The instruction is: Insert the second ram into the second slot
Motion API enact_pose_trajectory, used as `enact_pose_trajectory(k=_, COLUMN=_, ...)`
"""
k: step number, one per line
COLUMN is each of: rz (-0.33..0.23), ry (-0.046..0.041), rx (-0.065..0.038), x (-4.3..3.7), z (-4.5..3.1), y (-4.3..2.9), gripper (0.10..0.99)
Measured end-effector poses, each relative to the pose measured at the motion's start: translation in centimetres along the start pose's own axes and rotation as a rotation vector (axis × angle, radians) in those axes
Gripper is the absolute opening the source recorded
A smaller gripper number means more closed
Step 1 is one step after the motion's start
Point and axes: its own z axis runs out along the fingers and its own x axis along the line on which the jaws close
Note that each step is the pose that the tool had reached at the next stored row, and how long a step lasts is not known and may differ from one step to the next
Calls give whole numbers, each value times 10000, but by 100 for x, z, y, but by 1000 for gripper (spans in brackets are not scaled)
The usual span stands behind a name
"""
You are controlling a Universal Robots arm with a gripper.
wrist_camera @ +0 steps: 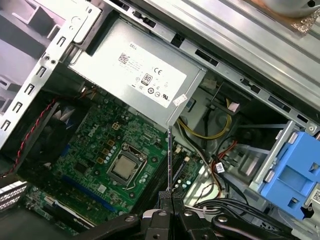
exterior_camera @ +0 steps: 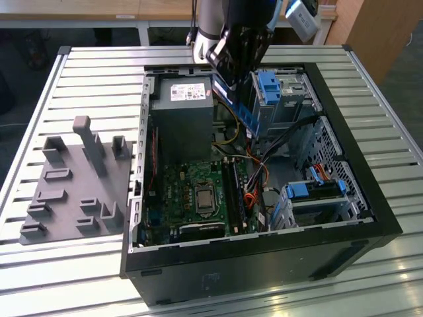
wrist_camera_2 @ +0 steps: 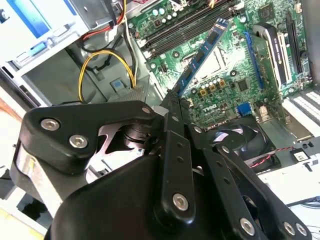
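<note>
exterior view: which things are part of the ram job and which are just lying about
Job: gripper, shut on the ram stick; memory slots on the motherboard.
Lying about: power supply, blue drive bracket, grey holder plate on the table.

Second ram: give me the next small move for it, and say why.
Probably a short turn to line the ram up with the memory slots. The gripper is shut on the second ram, which hangs in the air over the open case, its lower edge touching no slot yet. Which slot it is over I cannot tell, so keep the move small.
</note>
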Motion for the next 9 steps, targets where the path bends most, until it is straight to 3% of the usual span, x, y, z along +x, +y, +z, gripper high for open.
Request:
enact_pose_trajectory(k=3, rz=195, ry=-7, rx=1, x=5, z=6, y=-8, gripper=114)
enact_pose_trajectory(k=9, rz=1142, ry=-40, rx=8, x=5, z=17, y=-9, gripper=114)
